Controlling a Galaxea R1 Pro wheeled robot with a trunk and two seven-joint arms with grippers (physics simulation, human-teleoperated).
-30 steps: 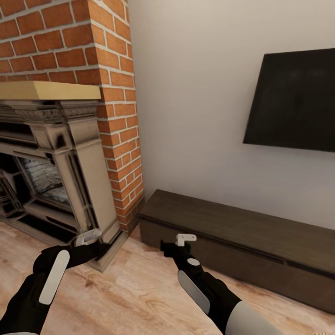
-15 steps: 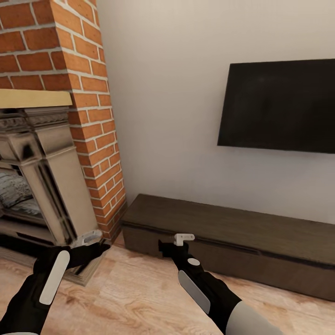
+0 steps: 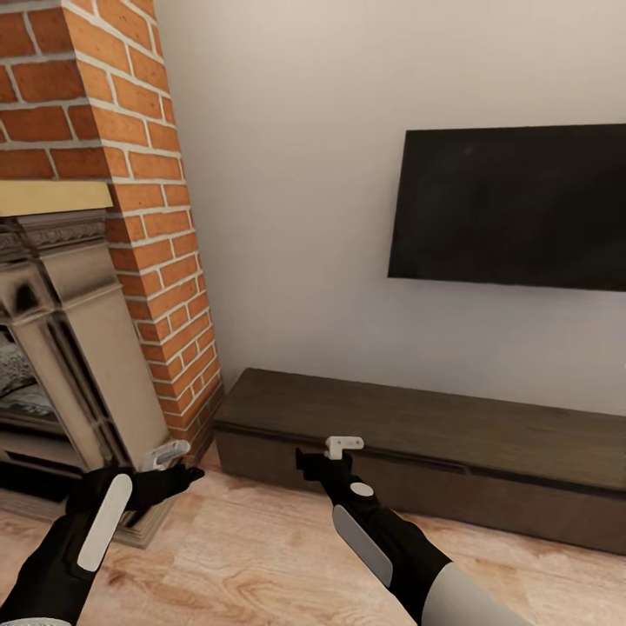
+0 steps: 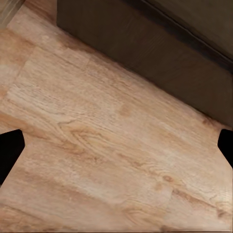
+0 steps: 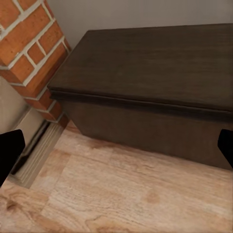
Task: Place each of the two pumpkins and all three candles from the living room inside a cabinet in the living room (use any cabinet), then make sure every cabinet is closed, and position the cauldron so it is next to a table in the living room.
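Note:
The cabinet is a long, low dark brown unit against the white wall, with its flat fronts looking shut. My left gripper hangs open over the wooden floor near the cabinet's left end, empty; in the left wrist view the left gripper has its fingertips spread wide over bare planks, with the cabinet just beyond. My right gripper is open and empty a short way in front of the cabinet. The pumpkins, candles, cauldron and table are out of view.
A red brick chimney with a stone fireplace stands at the left, right beside the cabinet's end. A black TV hangs on the wall above the cabinet. Light wooden floor lies in front.
The whole view has swung right: the fireplace slid toward the left edge and more of the TV and cabinet came in. Both arms keep the same pose.

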